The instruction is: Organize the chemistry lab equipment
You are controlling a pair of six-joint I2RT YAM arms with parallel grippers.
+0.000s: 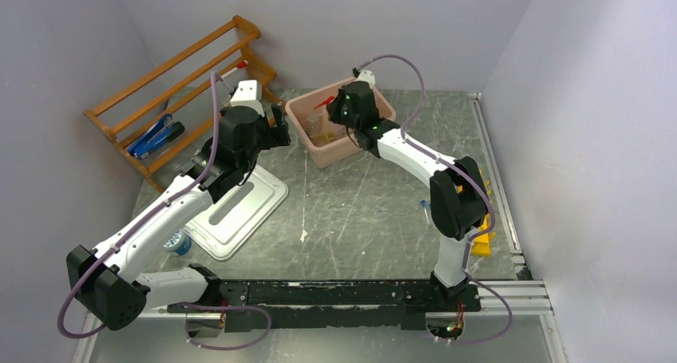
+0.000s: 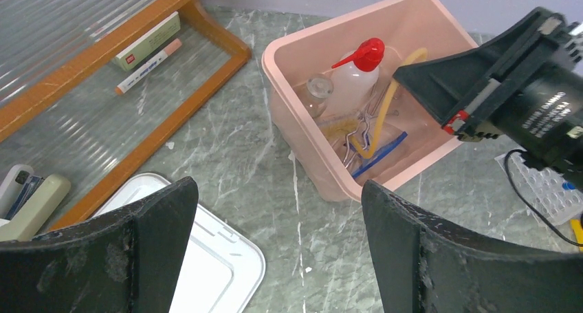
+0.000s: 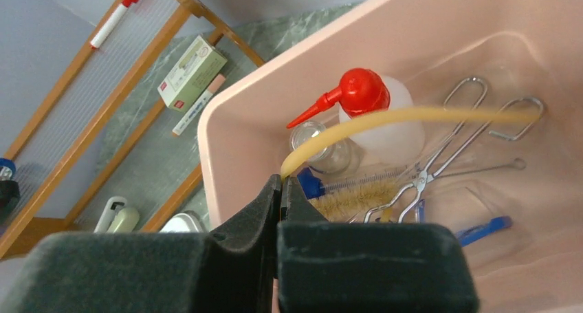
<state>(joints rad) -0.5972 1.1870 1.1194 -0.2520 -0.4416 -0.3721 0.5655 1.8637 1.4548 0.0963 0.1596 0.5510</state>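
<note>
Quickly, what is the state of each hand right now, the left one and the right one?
Left hand: open, holding nothing.
Right hand: closed on the end of the tan rubber tubing, over the pink tub.

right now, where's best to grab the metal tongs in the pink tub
Probably just by the pivot, where the metal tongs narrow, coming straight down from above: they lie low inside the pink tub, whose walls block any side approach.

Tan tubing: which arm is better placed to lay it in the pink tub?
Right. The right gripper is shut on the tubing above the tub; the left gripper is open, outside it.
</note>
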